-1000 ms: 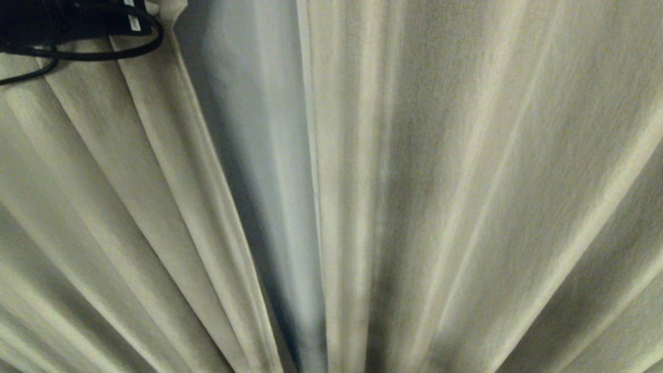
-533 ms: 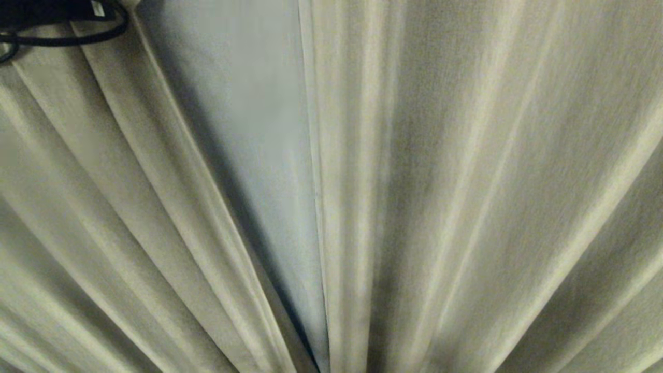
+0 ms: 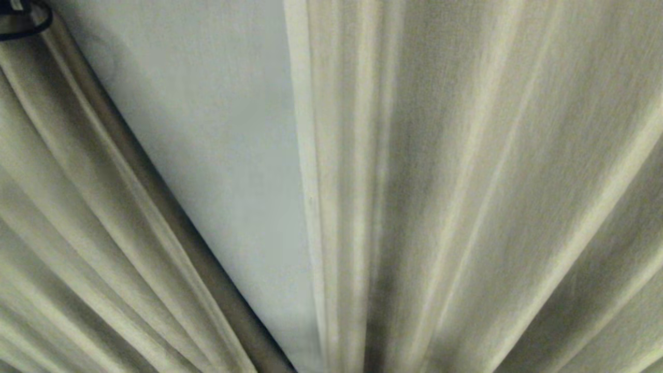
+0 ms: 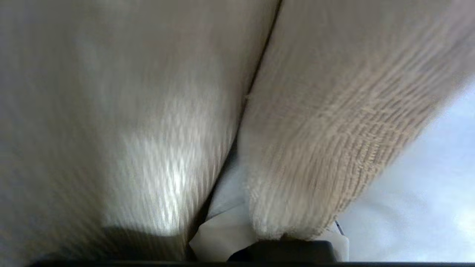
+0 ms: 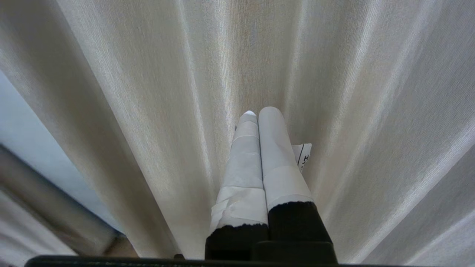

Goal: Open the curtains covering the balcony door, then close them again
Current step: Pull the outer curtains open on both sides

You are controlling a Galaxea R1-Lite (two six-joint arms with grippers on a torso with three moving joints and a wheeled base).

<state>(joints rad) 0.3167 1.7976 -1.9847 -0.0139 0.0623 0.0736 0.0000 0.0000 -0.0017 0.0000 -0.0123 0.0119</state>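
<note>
Two cream woven curtain panels with long vertical pleats, filling the head view. Left curtain panel (image 3: 77, 217) drawn aside on a slant toward the upper left corner; right curtain panel (image 3: 466, 197) hanging straight, hemmed edge near the middle. Between the two hems, a wedge-shaped gap, wide at the top and closing to a point at the bottom, backed by a pale grey-white sheer layer (image 3: 222, 134); balcony door not discernible behind it.

Left gripper (image 4: 259, 226) at the hem of the left curtain panel (image 4: 326, 122), white-wrapped fingers (image 4: 222, 237) closed on a fold of the coarse weave, mostly hidden by the cloth. In the head view, only a loop of black cable (image 3: 28, 23) at the upper left corner.

Right gripper (image 5: 259, 113) apart from the gap, before the pleats of the right curtain panel (image 5: 352, 92); white-taped fingers (image 5: 243, 163) pressed together, holding nothing, tips pointed at the fabric.
</note>
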